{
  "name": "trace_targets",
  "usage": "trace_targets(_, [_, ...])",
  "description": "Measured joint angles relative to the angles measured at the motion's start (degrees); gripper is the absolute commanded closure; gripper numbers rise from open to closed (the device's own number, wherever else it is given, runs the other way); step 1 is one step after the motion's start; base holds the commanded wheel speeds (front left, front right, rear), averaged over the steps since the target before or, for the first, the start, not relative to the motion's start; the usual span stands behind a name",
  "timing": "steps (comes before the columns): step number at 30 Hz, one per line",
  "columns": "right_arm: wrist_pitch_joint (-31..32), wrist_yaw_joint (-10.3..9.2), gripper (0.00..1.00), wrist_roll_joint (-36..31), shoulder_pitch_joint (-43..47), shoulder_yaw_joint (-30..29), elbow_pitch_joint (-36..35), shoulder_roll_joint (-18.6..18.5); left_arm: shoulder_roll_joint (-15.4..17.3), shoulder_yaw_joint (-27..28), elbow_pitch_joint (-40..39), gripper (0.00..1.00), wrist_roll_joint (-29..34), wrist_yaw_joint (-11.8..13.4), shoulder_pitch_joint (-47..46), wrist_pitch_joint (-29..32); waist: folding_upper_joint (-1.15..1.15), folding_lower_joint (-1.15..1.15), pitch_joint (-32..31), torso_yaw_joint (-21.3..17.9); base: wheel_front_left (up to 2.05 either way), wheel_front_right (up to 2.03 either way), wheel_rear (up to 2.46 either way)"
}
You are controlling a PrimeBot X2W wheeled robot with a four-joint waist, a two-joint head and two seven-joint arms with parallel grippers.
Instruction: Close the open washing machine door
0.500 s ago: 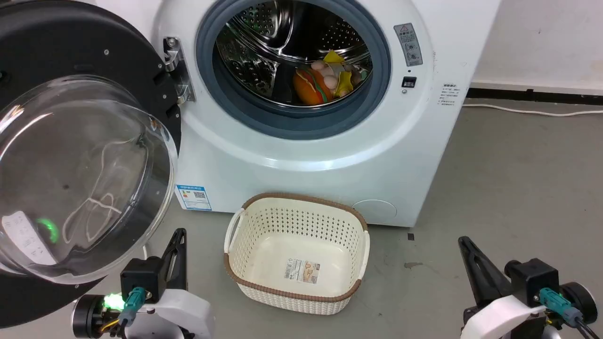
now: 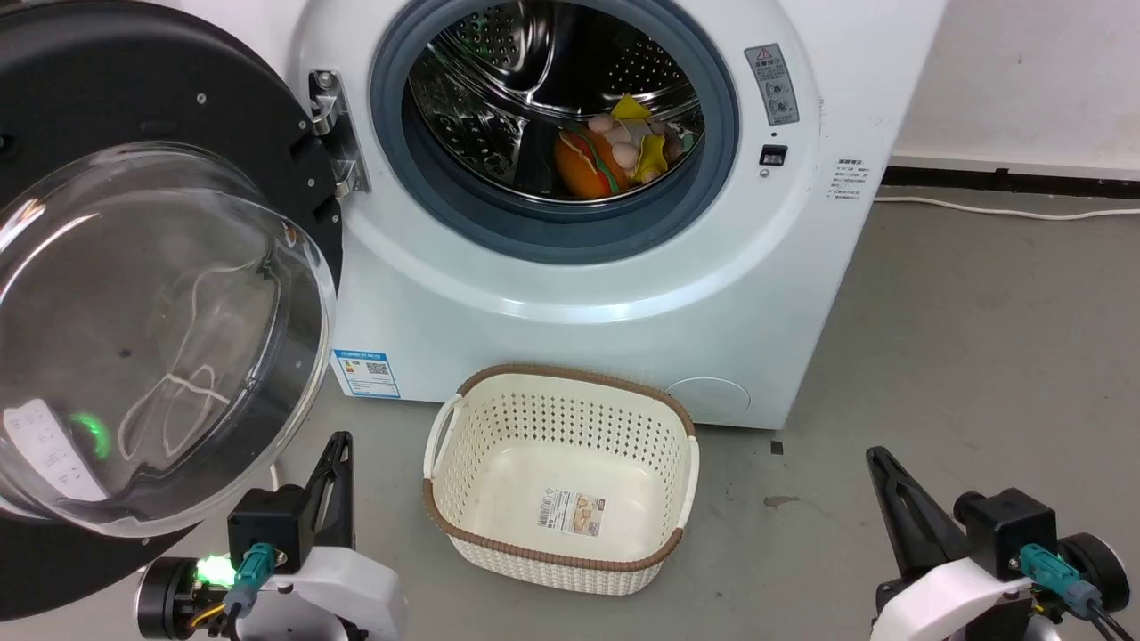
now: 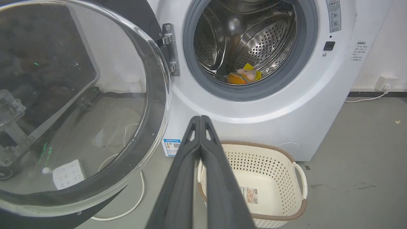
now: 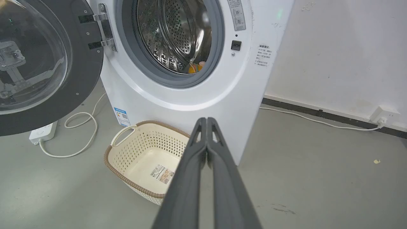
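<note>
The door (image 2: 107, 71) stands swung wide to the left of the machine (image 2: 579, 294), hung on a metal hinge (image 2: 334, 133) at the left edge of the round opening. Its bulging glass window (image 2: 151, 338) faces out towards the robot, and its far left edge runs out of the head view. The door's lower rim hangs over the floor (image 2: 962, 356), just left of the left gripper (image 2: 340, 442) and above its wrist. Right of the machine the grey floor lies open up to the wall (image 2: 1024, 71), where a white cable (image 2: 1006, 212) runs along the skirting. In the right wrist view a power strip (image 4: 43, 135) and a looped cord (image 4: 79, 133) lie on the floor under the door.

The steel drum (image 2: 499, 71), ringed by a grey-blue gasket (image 2: 392, 133), holds a small heap of toys (image 2: 614, 147), one of them orange and burger-like, at its bottom. A cream basket (image 2: 552, 565) with a brown rim sits on the floor just before the machine, below the opening and between the two grippers. A paper label (image 2: 570, 514) lies on its bottom.

Both arms are low, near the lower corners of the head view, with fingers pointing up towards the machine. The left gripper's jaws are pressed together, holding nothing. The right gripper (image 2: 877, 456) is well right of the basket, its jaws likewise together and bare.
</note>
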Motion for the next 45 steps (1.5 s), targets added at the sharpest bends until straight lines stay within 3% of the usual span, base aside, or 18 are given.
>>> trace_targets(15, [0.0,0.00,1.00,0.0,0.0,0.0,0.0,0.0,0.0,0.0,0.0,1.00,0.0,0.0,0.0,0.0,0.00,0.00,0.0,0.0,0.00,0.00,0.00])
trace_targets(16, [0.0,0.00,0.00,0.0,0.0,0.0,0.0,0.0,0.0,0.0,0.0,0.00,0.0,0.0,0.0,0.0,0.00,0.00,0.0,0.0,0.00,0.00,0.00])
trace_targets(33, [-1.1,0.00,0.00,0.6,0.1,-0.5,0.0,0.0,0.0,-0.9,0.3,0.00,-0.1,0.0,0.0,-1.1,0.00,0.00,0.0,0.5,0.00,0.00,0.00])
trace_targets(45, [-2.5,0.00,0.00,1.2,0.5,-0.1,-0.1,0.0,0.0,-1.4,0.7,0.00,-0.1,0.0,-0.1,-2.5,0.00,0.00,-0.2,3.3,0.00,0.00,0.00])
